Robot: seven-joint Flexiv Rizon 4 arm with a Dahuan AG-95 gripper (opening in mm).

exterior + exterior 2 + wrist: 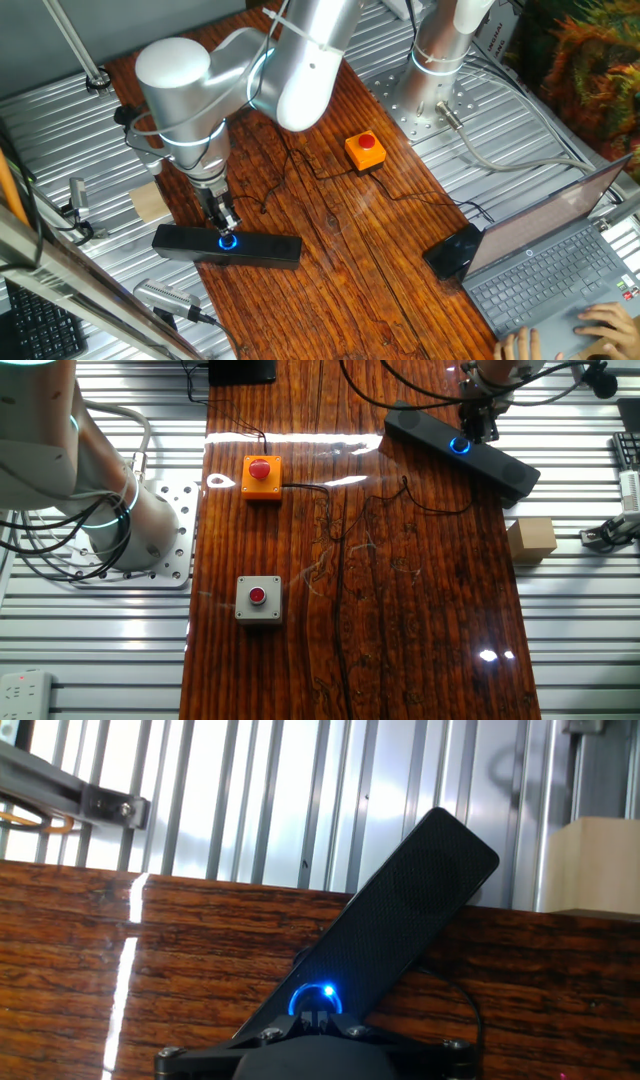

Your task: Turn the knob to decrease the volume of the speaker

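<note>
Your gripper [227, 222] stood directly over the knob [229, 241], low and left of centre in one fixed view, with the fingers pointing straight down at the glowing blue ring. In the other fixed view the same gripper [478, 428] appeared at the upper right, its fingertips meeting the knob [460, 445] on top of the speaker [462, 450]. Whether the jaws were clamped on the dial or merely set around it could not be told; the fingers stood close together at the ring.

The speaker [226, 246] lay flat on the wooden table [340, 270], near its left edge in one fixed view, as a long black bar running roughly left to right. In the hand view the speaker [400, 925] ran diagonally from lower centre toward the upper right, and the knob [316, 999] glowed blue just above the gripper body at the bottom edge.

You had an orange box with a red button [366, 150] above centre, well apart from the speaker. A grey box with a red button [258, 598] sat lower left of centre in the other fixed view. A small wooden block [150, 203] lay off the table's left edge on the ribbed metal surface. A laptop [560, 270] with a hand [605, 322] on its keys occupied the lower right.
</note>
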